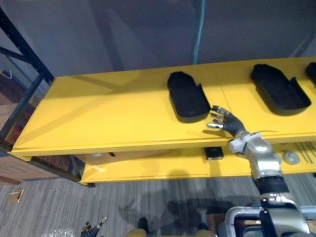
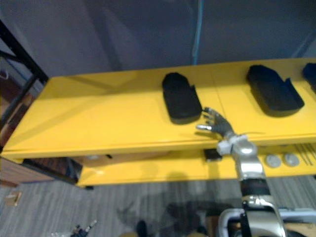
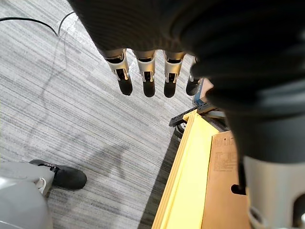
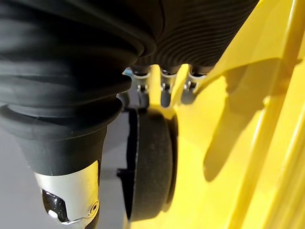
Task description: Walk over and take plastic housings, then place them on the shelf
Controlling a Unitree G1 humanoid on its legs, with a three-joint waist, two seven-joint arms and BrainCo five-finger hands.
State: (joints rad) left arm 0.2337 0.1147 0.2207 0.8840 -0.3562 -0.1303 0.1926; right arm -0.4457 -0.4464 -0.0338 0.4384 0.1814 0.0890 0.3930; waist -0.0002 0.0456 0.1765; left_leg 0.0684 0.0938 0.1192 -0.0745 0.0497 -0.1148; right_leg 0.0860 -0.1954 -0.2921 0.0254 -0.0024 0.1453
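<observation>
Three black plastic housings lie on the yellow top shelf (image 1: 108, 113): one in the middle (image 1: 187, 96), one further right (image 1: 280, 89), and a third cut off at the right edge (image 1: 312, 71). My right hand (image 1: 224, 121) reaches over the shelf's front edge, open, with its straight fingers just off the near right corner of the middle housing (image 4: 150, 162). Nothing is held in it. My left hand (image 3: 147, 76) hangs low beside me over the grey carpet, its fingers relaxed and empty.
A lower yellow shelf (image 1: 148, 170) carries a small black box (image 1: 214, 153), a grey disc (image 1: 291, 157) and thin rods (image 1: 306, 150). A black rack frame (image 1: 24, 59) stands at the left. The top shelf's left half is bare. A cardboard box (image 3: 221, 181) sits low.
</observation>
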